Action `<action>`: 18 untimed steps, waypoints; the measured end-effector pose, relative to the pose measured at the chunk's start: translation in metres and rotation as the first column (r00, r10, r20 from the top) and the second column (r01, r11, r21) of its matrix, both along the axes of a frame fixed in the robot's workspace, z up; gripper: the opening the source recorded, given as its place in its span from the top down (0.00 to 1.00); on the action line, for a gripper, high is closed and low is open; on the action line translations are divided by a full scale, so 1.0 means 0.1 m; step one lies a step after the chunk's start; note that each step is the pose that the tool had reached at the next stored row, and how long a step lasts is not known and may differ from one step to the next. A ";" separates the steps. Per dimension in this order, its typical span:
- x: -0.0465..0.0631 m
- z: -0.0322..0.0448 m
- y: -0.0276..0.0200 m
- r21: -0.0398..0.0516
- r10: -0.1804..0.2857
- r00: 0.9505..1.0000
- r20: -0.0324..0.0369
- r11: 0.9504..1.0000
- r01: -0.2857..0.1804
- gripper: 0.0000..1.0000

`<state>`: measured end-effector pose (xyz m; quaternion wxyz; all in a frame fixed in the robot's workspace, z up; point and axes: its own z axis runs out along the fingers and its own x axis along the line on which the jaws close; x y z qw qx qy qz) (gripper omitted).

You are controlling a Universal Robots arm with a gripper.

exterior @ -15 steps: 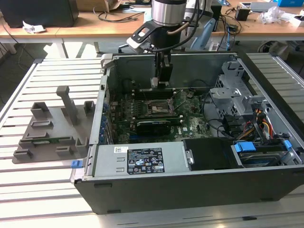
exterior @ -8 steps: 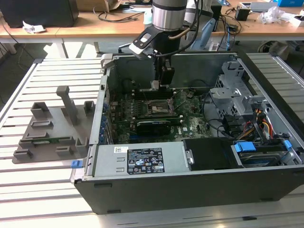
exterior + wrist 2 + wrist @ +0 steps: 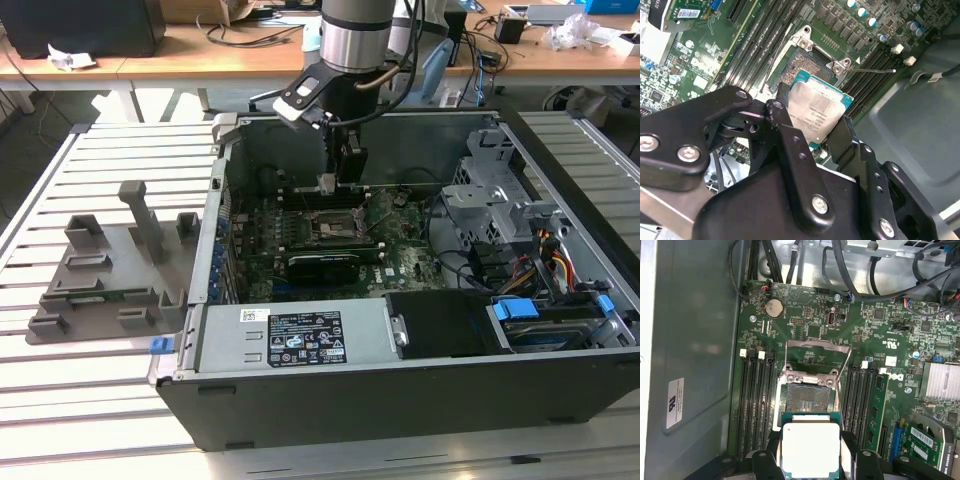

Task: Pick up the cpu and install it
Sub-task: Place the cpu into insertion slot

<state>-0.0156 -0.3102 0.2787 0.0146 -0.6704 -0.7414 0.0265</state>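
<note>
The cpu (image 3: 821, 109) is a flat square chip with a silvery top and a thin green rim, and my gripper (image 3: 812, 116) is shut on its two opposite edges. In the first wrist view the cpu (image 3: 811, 446) hangs just short of the open socket (image 3: 805, 396), whose metal bracket is flipped up. The socket's pin field (image 3: 801, 64) lies bare beside the chip, which is held above the board and tilted in the second wrist view. In the exterior view my gripper (image 3: 328, 186) reaches down into the open computer case (image 3: 400, 400), slightly behind the socket (image 3: 332, 228).
Memory slots (image 3: 756, 400) flank the socket on both sides. A drive cage (image 3: 490, 195) and cables (image 3: 545, 265) fill the case's right side, and a power supply (image 3: 290, 338) sits at its front. A grey fixture tray (image 3: 100, 270) lies left of the case.
</note>
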 end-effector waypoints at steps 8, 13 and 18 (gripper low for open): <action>0.00 -0.074 0.000 0.000 0.000 1.000 0.000 1.000 0.000 0.45; 0.00 -0.120 0.000 0.000 0.000 1.000 0.000 1.000 0.000 0.45; 0.00 -0.157 0.000 0.000 0.000 1.000 0.000 1.000 0.000 0.45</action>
